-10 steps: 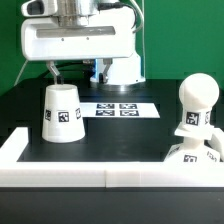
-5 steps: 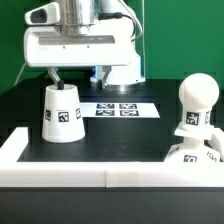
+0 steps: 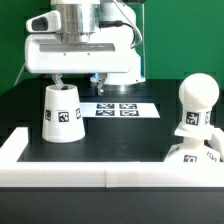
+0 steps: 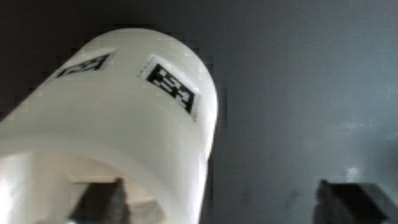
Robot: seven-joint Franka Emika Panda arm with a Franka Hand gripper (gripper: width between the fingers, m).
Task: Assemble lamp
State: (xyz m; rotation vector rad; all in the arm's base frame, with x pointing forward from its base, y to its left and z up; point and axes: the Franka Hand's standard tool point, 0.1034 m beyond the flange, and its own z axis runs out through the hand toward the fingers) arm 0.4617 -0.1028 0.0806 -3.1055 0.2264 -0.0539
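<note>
The white tapered shade (image 3: 60,112) stands wide end down on the black table at the exterior view's left, tags on its side. My gripper (image 3: 78,79) is open and empty level with its rim, a little to the exterior view's right of it. In the wrist view the shade (image 4: 116,120) fills one side, one dark fingertip (image 4: 98,200) overlaps it, and the gripper (image 4: 222,203) centres beside it. The rounded bulb (image 3: 193,100) stands upright at the right, over the tagged base (image 3: 188,153). I cannot tell whether they are joined.
The marker board (image 3: 118,108) lies flat behind the shade, under the arm. A low white wall (image 3: 100,176) runs along the front edge and up the left side. A green backdrop stands behind the arm.
The gripper has come down towards the top of the shade and shifted slightly to the exterior view's right. The shade, bulb and base have not moved.
</note>
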